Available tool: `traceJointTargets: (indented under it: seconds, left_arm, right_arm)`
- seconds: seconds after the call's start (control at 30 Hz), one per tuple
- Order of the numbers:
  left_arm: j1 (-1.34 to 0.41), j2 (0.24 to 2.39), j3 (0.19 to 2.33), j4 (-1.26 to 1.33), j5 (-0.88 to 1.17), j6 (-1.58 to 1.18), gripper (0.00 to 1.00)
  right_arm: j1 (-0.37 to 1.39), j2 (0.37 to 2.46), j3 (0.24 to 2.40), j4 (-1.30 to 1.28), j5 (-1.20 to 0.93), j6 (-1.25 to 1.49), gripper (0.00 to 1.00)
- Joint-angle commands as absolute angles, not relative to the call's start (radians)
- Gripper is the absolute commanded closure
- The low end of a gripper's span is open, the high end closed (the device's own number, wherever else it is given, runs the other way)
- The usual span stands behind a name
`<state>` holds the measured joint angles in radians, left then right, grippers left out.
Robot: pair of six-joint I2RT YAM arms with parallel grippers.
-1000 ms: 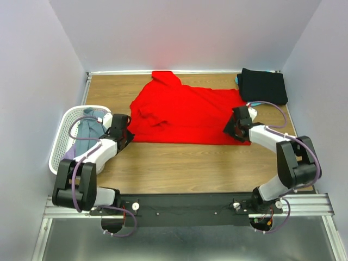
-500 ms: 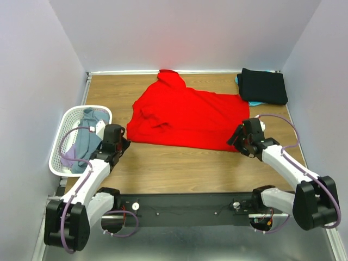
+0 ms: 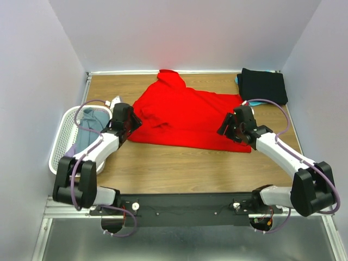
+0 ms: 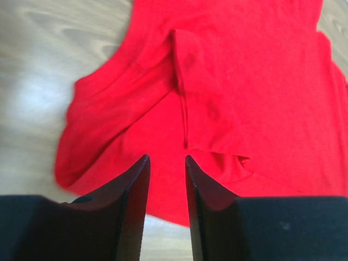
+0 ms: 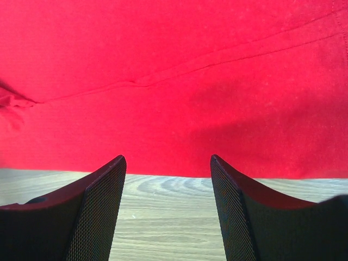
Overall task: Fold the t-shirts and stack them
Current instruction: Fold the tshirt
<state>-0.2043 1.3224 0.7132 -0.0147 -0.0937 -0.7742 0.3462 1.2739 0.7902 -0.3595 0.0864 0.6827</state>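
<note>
A bright red t-shirt (image 3: 187, 114) lies spread on the wooden table, with one sleeve folded over its left side (image 4: 206, 103). My left gripper (image 3: 134, 120) (image 4: 166, 163) hovers at the shirt's left edge. Its jaws are open by a narrow gap, with nothing between them. At the shirt's near right hem (image 5: 179, 136), my right gripper (image 3: 224, 128) (image 5: 168, 160) stands wide open and empty over the red cloth. A folded black t-shirt (image 3: 263, 86) rests at the back right on a teal one (image 3: 238, 80).
A white mesh basket (image 3: 61, 145) stands at the left edge, close beside the left arm. It holds a grey-blue shirt (image 3: 89, 130) and a lavender one (image 3: 70, 154). Grey walls enclose the table on three sides.
Both arms rose a little near the red shirt's edges. The left jaws have parted. The shirt now lies flatter and slightly shifted.
</note>
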Motion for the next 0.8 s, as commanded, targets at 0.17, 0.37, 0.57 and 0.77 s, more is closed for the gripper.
traceJointTargets:
  seconds: [0.17,0.37,0.57,0.77]
  left_arm:
    - [-0.215,1.543,0.811,0.209,-0.005,-0.721,0.52]
    - [-0.215,1.641,0.85,0.247,-0.005,-0.729,0.5]
    - [-0.215,1.719,0.883,0.267,-0.005,-0.739,0.49]
    - [-0.213,1.752,0.884,0.285,-0.006,-0.744,0.48]
  right_arm:
    - [0.356,1.276,0.795,-0.305,0.054,0.623,0.29]
    - [0.357,1.267,0.772,-0.291,0.043,0.598,0.29]
    - [0.357,1.27,0.764,-0.279,0.034,0.584,0.29]
    - [0.357,1.284,0.762,-0.265,0.032,0.583,0.29]
